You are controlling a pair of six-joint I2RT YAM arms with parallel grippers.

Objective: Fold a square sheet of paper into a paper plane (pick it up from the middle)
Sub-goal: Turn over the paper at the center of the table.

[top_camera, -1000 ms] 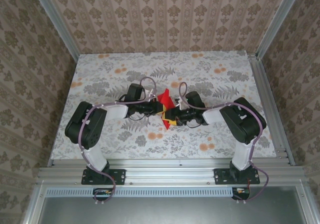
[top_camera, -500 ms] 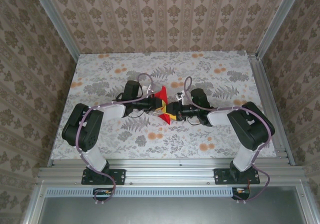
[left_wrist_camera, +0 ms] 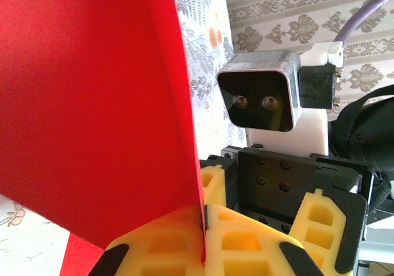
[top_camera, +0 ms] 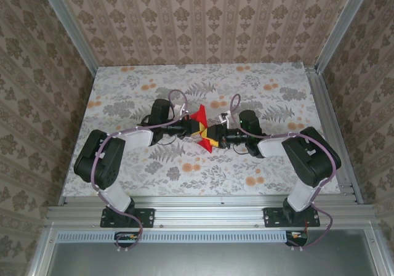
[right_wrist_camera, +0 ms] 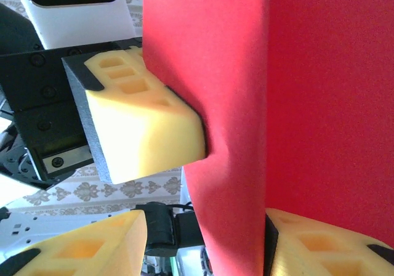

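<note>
The square sheet of paper (top_camera: 199, 121), bright red and creased into a pointed shape, hangs above the table's middle between both arms. My left gripper (top_camera: 193, 129) comes from the left. In the left wrist view the left gripper (left_wrist_camera: 203, 230) is shut on the sheet of paper (left_wrist_camera: 92, 97), whose folded edge runs up from the yellow pads. My right gripper (top_camera: 213, 138) faces it from the right. In the right wrist view the right gripper (right_wrist_camera: 206, 251) has its jaws apart around the paper (right_wrist_camera: 295, 85). The paper lies against one yellow finger (right_wrist_camera: 326, 242); the other (right_wrist_camera: 80, 245) stands clear.
The floral table (top_camera: 135, 91) lies below, bounded by aluminium rails (top_camera: 332, 128) and patterned walls. The left gripper's yellow finger (right_wrist_camera: 141, 125) presses the paper close to my right jaws. The right wrist's camera housing (left_wrist_camera: 261, 97) sits just behind the paper.
Both grippers have moved slightly toward the far side with the paper. The red sheet has turned and looks shorter from above. The right arm's elbow has swung outward to the right.
</note>
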